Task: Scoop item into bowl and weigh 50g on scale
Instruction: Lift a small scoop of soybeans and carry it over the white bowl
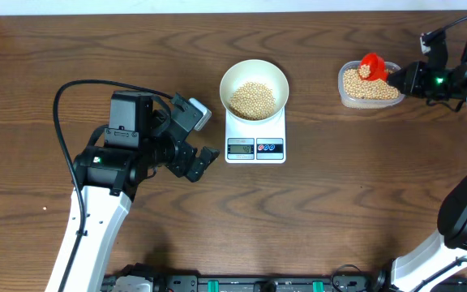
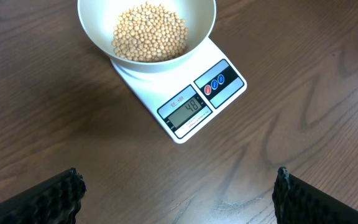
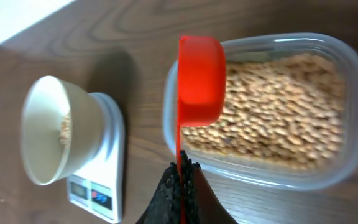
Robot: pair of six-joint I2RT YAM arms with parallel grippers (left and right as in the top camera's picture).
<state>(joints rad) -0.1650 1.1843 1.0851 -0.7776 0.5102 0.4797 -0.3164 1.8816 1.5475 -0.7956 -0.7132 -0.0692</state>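
We see bare table (image 1: 314, 203) between the scale (image 1: 255, 134), topped by the bowl (image 1: 230, 78), and the clear container (image 1: 343, 91) with the red scoop (image 1: 371, 65) over it, and open wood between the scale and our left gripper (image 2: 178, 177), its fingers spread.
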